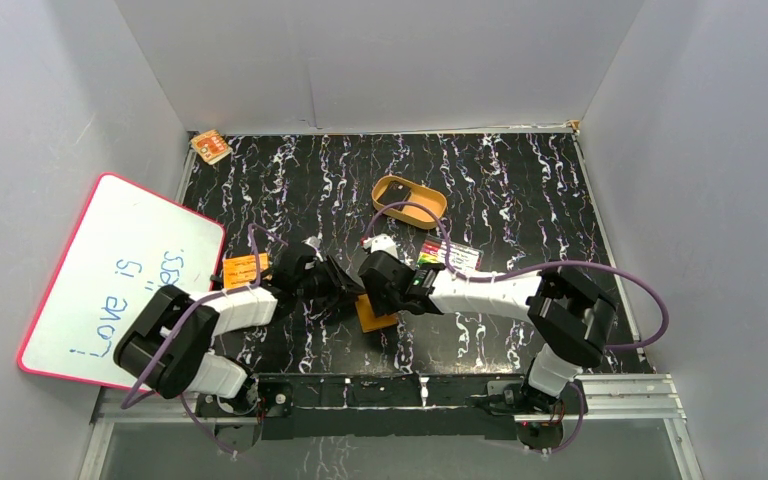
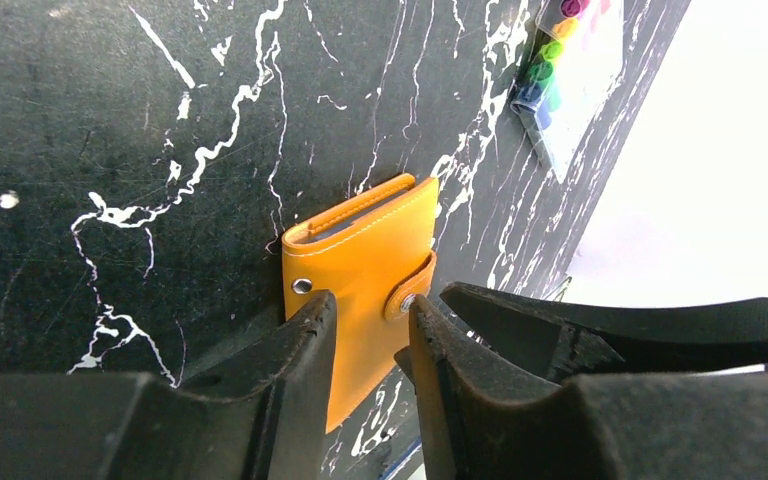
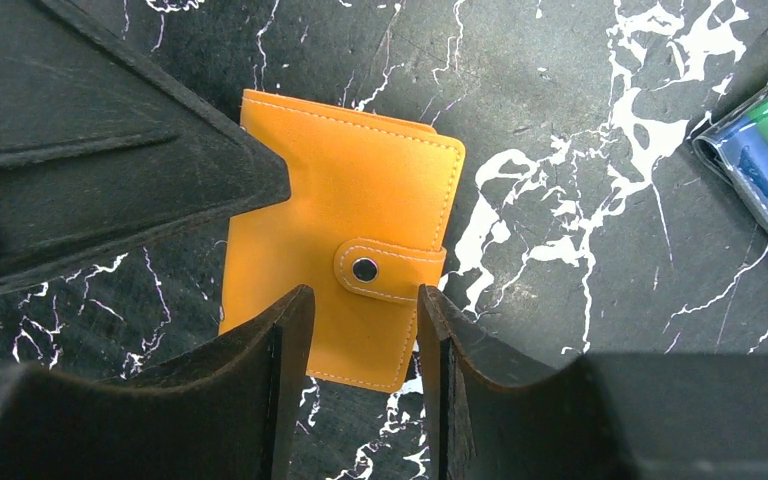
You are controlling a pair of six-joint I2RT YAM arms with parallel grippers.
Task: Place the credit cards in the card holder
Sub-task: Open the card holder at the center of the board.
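Observation:
The card holder (image 1: 375, 314), a small orange wallet, lies flat on the black marbled table with its snap tab (image 3: 365, 268) fastened. Both grippers meet over it. My left gripper (image 2: 370, 312) comes in from the left and hovers just above the card holder (image 2: 360, 265). Its jaws stand a narrow gap apart, and one fingertip (image 2: 422, 318) is at the tab. My right gripper (image 3: 365, 298) is open over the near part of the card holder (image 3: 350, 220), with nothing held. The credit cards are out of view.
A tan oval tray (image 1: 430, 212) stands behind the grippers with a small dark item inside. A pack of coloured markers (image 1: 450, 257) lies to the right and an orange booklet (image 1: 244, 270) to the left. A whiteboard (image 1: 120, 275) leans at the left wall.

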